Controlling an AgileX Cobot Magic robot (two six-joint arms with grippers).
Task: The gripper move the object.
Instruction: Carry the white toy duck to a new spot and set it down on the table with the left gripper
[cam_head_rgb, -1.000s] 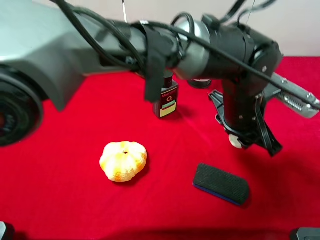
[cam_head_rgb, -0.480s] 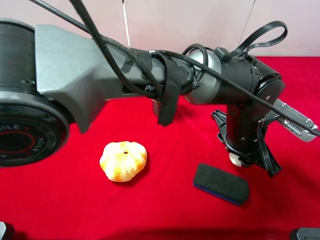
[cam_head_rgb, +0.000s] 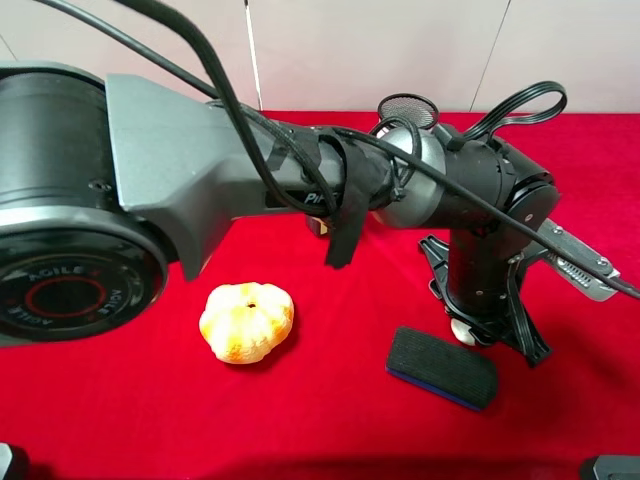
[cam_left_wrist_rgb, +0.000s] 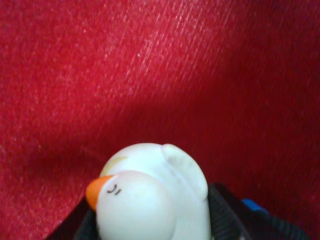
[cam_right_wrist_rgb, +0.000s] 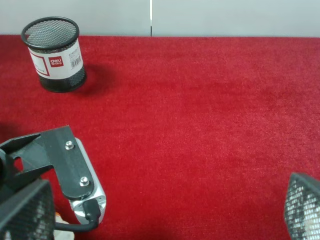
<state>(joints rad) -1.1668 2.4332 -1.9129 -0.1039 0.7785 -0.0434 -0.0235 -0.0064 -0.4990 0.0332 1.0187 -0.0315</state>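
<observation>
The tiny white duck (cam_head_rgb: 462, 331) with an orange beak sits between the black fingers of my left gripper (cam_head_rgb: 478, 322), low over the red cloth. That arm reaches across to the right side of the exterior view. In the left wrist view the duck (cam_left_wrist_rgb: 150, 192) fills the lower middle, with the dark pads (cam_left_wrist_rgb: 225, 215) pressed on either side of it. My right gripper (cam_right_wrist_rgb: 162, 215) is open wide and empty, its mesh-textured fingers (cam_right_wrist_rgb: 25, 212) at the frame's two lower corners.
An orange-and-white pumpkin-like lump (cam_head_rgb: 246, 321) lies left of centre. A black eraser with a blue edge (cam_head_rgb: 441, 366) lies just in front of the duck. A black mesh pen holder (cam_head_rgb: 406, 108) stands at the back, also in the right wrist view (cam_right_wrist_rgb: 52, 52). Red cloth (cam_head_rgb: 150, 420) covers the table.
My left arm has swung forward and down with the duck, bringing it closer to the cloth and the eraser. The arm now hides the small dark bottle behind it.
</observation>
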